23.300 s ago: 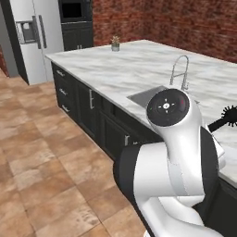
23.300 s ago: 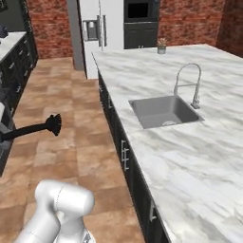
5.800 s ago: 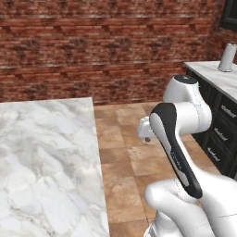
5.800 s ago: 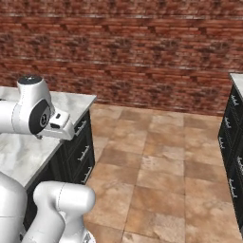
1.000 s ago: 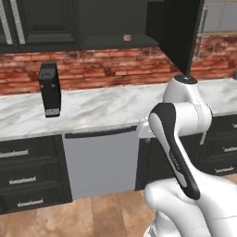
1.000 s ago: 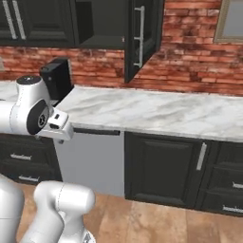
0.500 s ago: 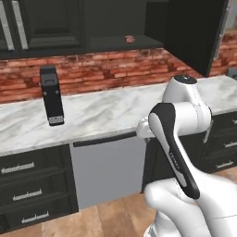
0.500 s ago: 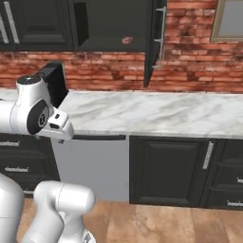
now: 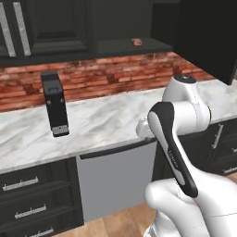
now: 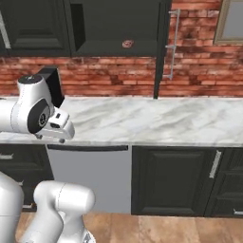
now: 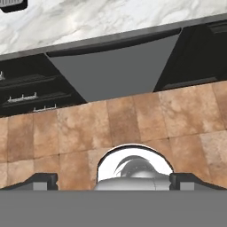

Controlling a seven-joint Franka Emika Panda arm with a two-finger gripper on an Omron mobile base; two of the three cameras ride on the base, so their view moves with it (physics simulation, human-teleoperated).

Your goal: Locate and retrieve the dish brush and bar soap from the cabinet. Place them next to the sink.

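Wide open and holding nothing, the gripper [image 11: 113,181] points down at the brown floor tiles in the hand view, with its two dark tips far apart at 8 and 4 o'clock. Up at 12 o'clock in the left base view, the bar soap [image 9: 136,41] sits on the bottom shelf of the cabinet [image 9: 203,37], whose door is swung open. From the right base view the soap [image 10: 127,44] looks like a tiny reddish spot near the front edge of that shelf, well apart from the arm. Below it lie the white marble counter [image 10: 156,121] and a tall black box [image 9: 55,109] standing at 9 o'clock. I think the soap is small, light and hard, and it may be a bit slippery. It looks best to pinch it across its two long flat sides, not the corners, so it cannot pop out. Its exact shape is too small to tell
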